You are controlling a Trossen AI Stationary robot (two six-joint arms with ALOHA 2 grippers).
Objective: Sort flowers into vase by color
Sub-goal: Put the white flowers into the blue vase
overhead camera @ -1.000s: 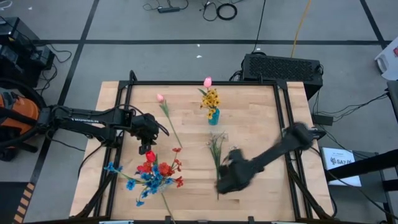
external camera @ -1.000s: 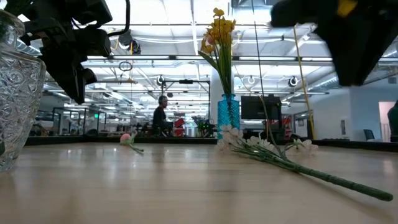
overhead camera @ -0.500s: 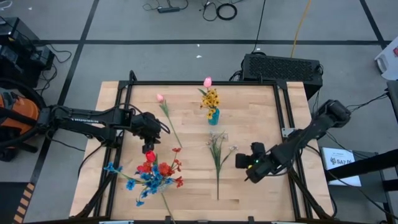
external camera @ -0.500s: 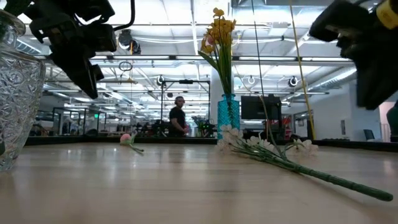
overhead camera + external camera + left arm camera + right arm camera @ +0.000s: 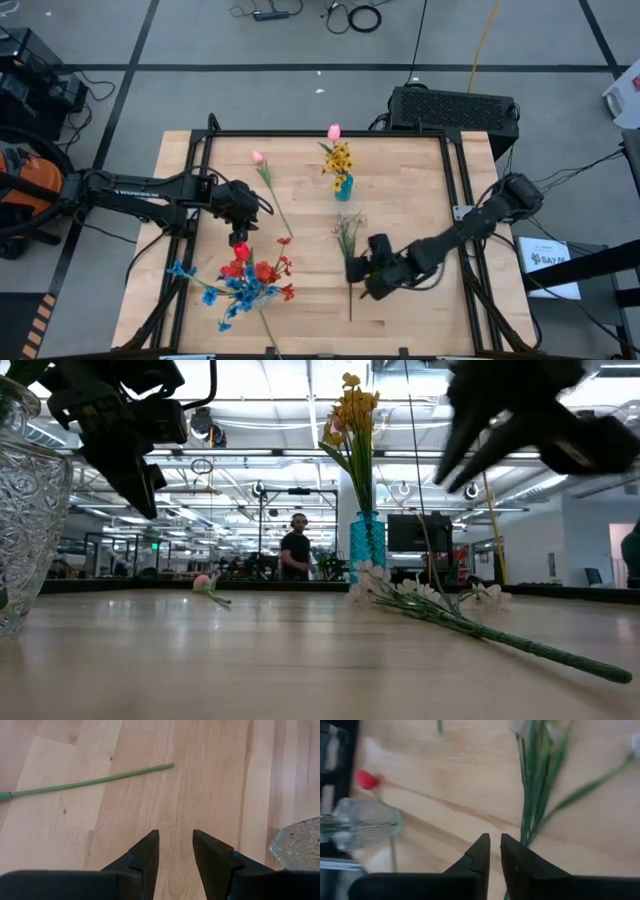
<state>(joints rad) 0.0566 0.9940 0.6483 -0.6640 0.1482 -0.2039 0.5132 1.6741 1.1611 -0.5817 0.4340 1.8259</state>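
High view: right gripper (image 5: 352,270), jaws nearly closed and empty, beside white-bloomed green-stemmed flower spray (image 5: 348,240) lying mid-table. Left gripper (image 5: 262,204) part-open, empty. Risk: narrow jaws shove stem aside.

A pale wooden surface (image 5: 410,190) edged by a black frame stands on a grey floor (image 5: 200,40) crossed by black tape lines. A black perforated box (image 5: 455,108) sits at its 1 o'clock corner, loose cables (image 5: 350,15) at 12. Beyond, rows of ceiling lights (image 5: 250,435) run over a large hall where a person (image 5: 296,550) stands.
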